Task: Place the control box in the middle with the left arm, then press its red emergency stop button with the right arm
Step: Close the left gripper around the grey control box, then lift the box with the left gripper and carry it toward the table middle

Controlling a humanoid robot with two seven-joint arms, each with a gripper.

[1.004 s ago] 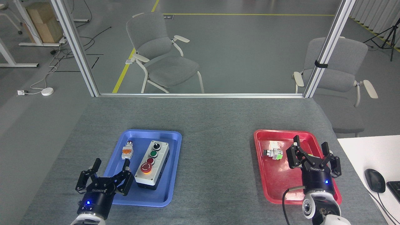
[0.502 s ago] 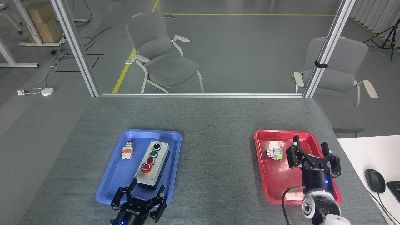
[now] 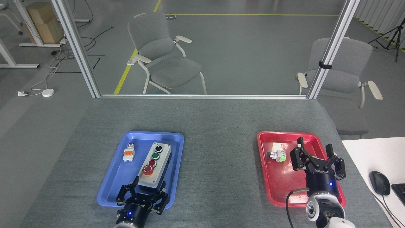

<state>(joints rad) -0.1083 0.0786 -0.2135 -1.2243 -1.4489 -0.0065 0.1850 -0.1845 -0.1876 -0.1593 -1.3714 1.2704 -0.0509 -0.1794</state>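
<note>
- Over the last second the left gripper (image 3: 142, 196) has been swung from beside the blue tray's (image 3: 115, 177) left edge to its near rim, and it has been lowered slightly in the last half second.
- It is now placed at the 6 o'clock end of the box (image 3: 155, 166), in line with the box's long axis.
- Its jaws are spread wide and nothing is held; the fingertips are seen close to, or straddling, the box's near end, but contact cannot be told.
- The box has not been moved: it lies in the right half of the blue tray, at about 9 o'clock from the middle of the tabletop (image 3: 218, 133), with its black knob at 12 o'clock and the big red button (image 3: 147, 170) towards 6 o'clock.
- The right gripper (image 3: 316, 160) has been left unchanged over the red tray (image 3: 272, 186) at 3 o'clock, with jaws spread and nothing held.
- From this it is judged that the approach is nearly finished and the grasp is next: the jaws need to be closed across the box's narrow width.
- The carry to the middle and the button press are not yet done.
- The loose part (image 3: 129, 152) at the box's 10 o'clock lies well clear of the left gripper.
</note>
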